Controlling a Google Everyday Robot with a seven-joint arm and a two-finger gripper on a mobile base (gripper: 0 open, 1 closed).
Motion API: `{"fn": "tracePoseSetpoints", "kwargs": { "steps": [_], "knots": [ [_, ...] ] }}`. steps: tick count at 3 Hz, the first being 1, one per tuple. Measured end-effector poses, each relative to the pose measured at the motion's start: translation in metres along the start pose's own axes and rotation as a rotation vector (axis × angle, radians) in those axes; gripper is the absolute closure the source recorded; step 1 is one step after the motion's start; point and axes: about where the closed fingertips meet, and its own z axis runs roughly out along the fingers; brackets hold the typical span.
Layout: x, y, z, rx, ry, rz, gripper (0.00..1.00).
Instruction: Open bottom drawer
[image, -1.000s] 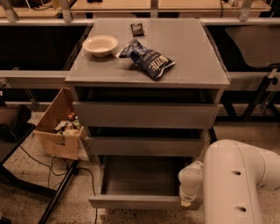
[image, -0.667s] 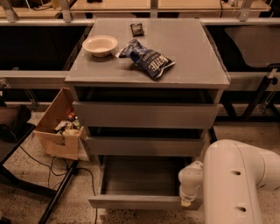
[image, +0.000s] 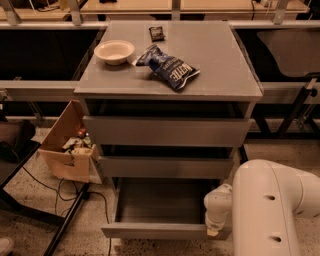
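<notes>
While you are looking down on the stack, the bottom drawer is already standing well out of its frame, below the two upper drawers, with its shallow grey box showing and its flat front nearest you. The pincer is hanging at the right end of that front, touching or just beside the corner. You cannot tell whether it is apart or clamped on the edge. Most of the drawer is lying to the pincer's left, and the front's long axis is running left to right, so any further pull is heading straight toward you, square to it. You are probably seeing the opening nearly done.
</notes>
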Motion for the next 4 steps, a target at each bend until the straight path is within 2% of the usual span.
{"fn": "tracePoseSetpoints", "kwargs": {
  "steps": [1, 2, 3, 4],
  "knots": [
    [0.000, 0.000, 0.000, 0.000, 0.000, 0.000, 0.13],
    [-0.001, 0.002, 0.004, -0.007, -0.006, -0.004, 0.00],
    [-0.004, 0.012, 0.020, -0.037, -0.031, -0.018, 0.00],
    [0.003, 0.060, 0.035, -0.110, -0.077, -0.002, 0.17]
  ]
}}
